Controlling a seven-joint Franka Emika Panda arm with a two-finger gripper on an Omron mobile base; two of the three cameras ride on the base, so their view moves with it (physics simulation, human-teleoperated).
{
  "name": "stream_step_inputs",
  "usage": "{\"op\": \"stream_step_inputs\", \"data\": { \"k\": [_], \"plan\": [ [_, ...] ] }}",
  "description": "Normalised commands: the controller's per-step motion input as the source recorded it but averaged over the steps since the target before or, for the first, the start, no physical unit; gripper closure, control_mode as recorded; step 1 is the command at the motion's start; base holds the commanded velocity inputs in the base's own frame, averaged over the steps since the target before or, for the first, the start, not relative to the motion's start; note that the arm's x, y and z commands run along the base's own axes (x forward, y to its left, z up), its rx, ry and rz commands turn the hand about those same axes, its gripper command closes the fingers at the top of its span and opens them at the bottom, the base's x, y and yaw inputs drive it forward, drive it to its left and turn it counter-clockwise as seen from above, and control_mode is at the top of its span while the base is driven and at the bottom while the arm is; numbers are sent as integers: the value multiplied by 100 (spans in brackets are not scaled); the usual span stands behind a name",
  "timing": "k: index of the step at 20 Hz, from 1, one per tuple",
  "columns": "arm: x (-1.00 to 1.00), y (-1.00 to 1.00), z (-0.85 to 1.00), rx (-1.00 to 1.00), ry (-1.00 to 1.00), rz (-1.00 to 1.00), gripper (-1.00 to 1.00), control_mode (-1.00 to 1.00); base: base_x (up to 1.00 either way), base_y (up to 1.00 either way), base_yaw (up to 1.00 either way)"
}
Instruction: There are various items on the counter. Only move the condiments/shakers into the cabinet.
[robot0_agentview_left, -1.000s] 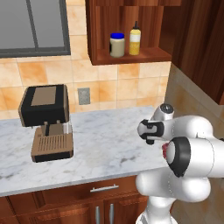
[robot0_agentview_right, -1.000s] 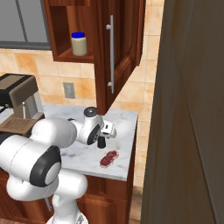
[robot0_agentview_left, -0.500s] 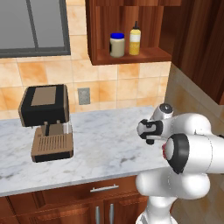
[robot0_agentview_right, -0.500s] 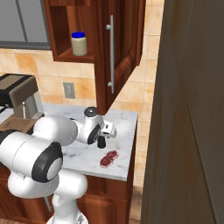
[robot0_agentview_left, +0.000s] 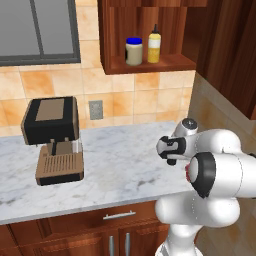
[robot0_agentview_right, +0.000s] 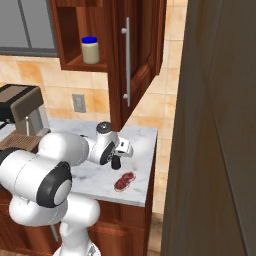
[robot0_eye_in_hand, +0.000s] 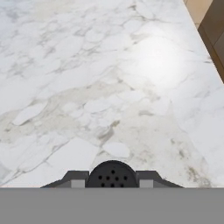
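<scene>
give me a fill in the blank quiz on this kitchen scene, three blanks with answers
1. The jar on the cabinet shelf has a ____ lid.
2. Beside it stands a ____ squeeze bottle.
3. The gripper is shut on the small ____ shaker.

Missing words: blue; yellow; black

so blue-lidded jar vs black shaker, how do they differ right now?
The blue-lidded jar stands on the cabinet shelf beside the yellow squeeze bottle; the black shaker is down on the counter, between the gripper fingers. The jar is pale with a blue lid; the shaker is all black with a perforated top. The jar stands free; the shaker is gripped. Both are upright.
</scene>
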Motion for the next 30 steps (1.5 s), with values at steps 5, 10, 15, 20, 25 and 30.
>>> {"op": "stream_step_inputs", "data": {
  "k": [5,10,15,20,25,30],
  "plan": [
    [-2,0,0,0,0,0,100,-100,0,0,0],
    [-8,3,54,-1,-2,-5,100,-100,0,0,0],
    [-2,15,91,-5,0,-11,100,-100,0,0,0],
    [-30,17,100,-5,0,-13,100,-100,0,0,0],
    [-58,16,100,-3,0,-12,100,-100,0,0,0],
    [-77,3,100,0,-5,-8,100,-100,0,0,0]
  ]
}}
